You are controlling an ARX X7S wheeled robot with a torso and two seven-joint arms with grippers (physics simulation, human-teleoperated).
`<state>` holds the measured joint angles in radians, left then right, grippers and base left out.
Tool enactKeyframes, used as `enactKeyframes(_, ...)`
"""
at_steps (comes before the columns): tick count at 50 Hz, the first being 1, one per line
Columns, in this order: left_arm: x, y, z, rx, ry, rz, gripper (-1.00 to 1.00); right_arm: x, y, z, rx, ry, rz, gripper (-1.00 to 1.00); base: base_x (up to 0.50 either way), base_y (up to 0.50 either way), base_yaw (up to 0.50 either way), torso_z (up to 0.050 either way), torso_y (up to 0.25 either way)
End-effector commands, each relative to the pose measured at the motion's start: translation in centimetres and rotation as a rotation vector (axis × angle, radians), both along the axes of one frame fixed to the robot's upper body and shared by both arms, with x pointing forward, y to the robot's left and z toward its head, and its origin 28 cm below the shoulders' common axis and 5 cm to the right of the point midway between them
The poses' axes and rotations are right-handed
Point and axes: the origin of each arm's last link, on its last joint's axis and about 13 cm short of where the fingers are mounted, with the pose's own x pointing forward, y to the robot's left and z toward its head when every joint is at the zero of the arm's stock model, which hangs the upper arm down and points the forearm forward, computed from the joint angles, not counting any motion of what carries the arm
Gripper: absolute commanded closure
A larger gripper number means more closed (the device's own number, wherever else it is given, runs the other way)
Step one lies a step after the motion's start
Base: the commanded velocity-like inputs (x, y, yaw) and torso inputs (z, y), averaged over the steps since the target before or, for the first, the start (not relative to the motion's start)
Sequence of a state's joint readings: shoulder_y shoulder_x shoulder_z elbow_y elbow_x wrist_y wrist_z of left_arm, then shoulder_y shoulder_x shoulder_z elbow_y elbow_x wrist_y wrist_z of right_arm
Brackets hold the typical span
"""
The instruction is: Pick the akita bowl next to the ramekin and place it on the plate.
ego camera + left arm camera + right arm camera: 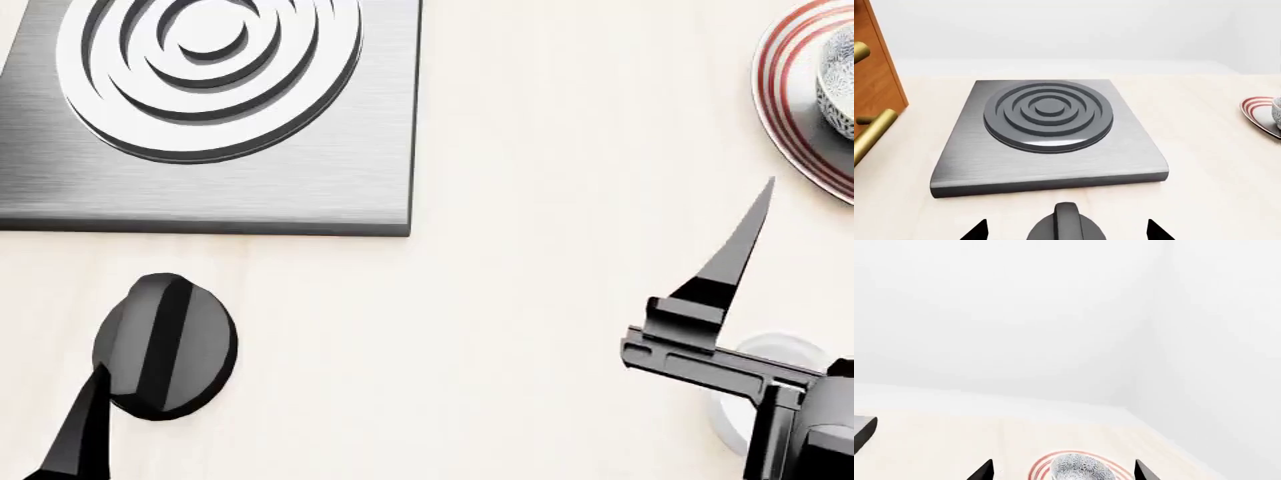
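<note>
- The akita bowl [1076,467], grey-and-white speckled, sat on the plate [1039,469]; the right wrist view showed it inside the red rings, roughly at the plate's middle.
- In the head view the plate [787,110] lay at the far right of the pale wooden counter [534,200], cut by the frame edge, with a sliver of the bowl [838,90] showing on it.
- The left wrist view caught only the plate's red-ringed rim [1254,112] and a bit of the bowl [1276,111] at the picture's edge.
- The right gripper [1062,471] stood with its fingers spread wide and nothing between them; the two dark fingertips [981,471] framed the bowl and plate from a distance, clear of both.
- In the head view one right finger [734,250] pointed up toward the plate, well short of it.
- The ramekin [747,395], plain white, sat on the counter near the viewer, partly hidden beneath the right arm's dark body.
- The left gripper [1066,231] was also parted, its fingertips [976,231] wide on either side of a black ridged knob [1066,222], not touching it as far as could be seen.
- A grey hotplate slab [1047,140] with concentric raised rings lay just beyond that knob.
- A wooden cabinet [874,85] with brass handles [874,132] stood beside the slab.
</note>
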<state>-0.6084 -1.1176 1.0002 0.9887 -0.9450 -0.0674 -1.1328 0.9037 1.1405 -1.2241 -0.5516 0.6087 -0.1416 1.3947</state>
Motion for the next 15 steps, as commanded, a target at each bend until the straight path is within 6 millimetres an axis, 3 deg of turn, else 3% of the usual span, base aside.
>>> enactKeyframes(1, 0.0, 0.0, -0.3, 0.002, 0.003, -0.002, -1.00, -2.3, 2.0, -2.0, -0.058, -0.052, 0.025, -1.00, 0.00, 0.00, 0.00, 0.000, 0.000)
enactKeyframes(15, -0.1, 0.2, 0.0, 0.010, -0.008, 0.010, -1.00, -4.0, 3.9, -4.3, -0.147, -0.089, 0.054, -1.00, 0.00, 0.00, 0.00, 0.000, 0.000)
